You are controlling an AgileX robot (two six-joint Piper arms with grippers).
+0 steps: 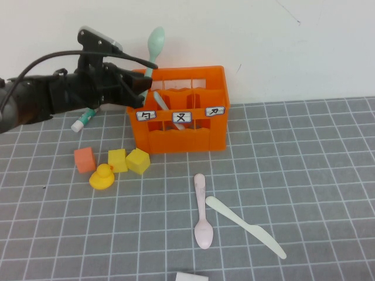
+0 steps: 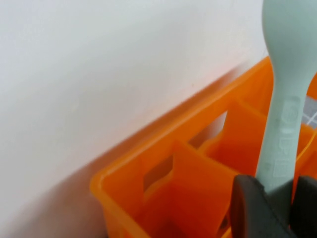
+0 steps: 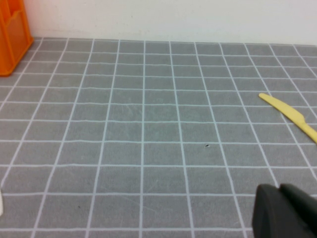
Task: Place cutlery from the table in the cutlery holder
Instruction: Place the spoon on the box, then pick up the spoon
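Note:
My left gripper [image 1: 142, 81] is shut on the mint-green spoon [image 1: 156, 42] and holds it upright, bowl up, over the back left compartment of the orange cutlery holder [image 1: 196, 136]. The left wrist view shows the spoon [image 2: 283, 94] between the fingers [image 2: 250, 201] above the holder [image 2: 163, 173]. A pale grey-beige piece [image 1: 160, 101] leans inside the holder. The pale pink spoon [image 1: 202, 213] and the cream-white knife [image 1: 243, 225] lie on the table [image 1: 293, 164] in front. My right gripper [image 3: 287, 210] is shut and empty, over the table, near the knife [image 3: 292, 116].
A white-and-green tube [image 1: 82, 121] lies left of the holder, under my left arm. An orange cube [image 1: 84, 159], two yellow cubes [image 1: 128, 160] and a yellow duck [image 1: 102, 177] sit front left of it. A white object [image 1: 191, 276] shows at the front edge.

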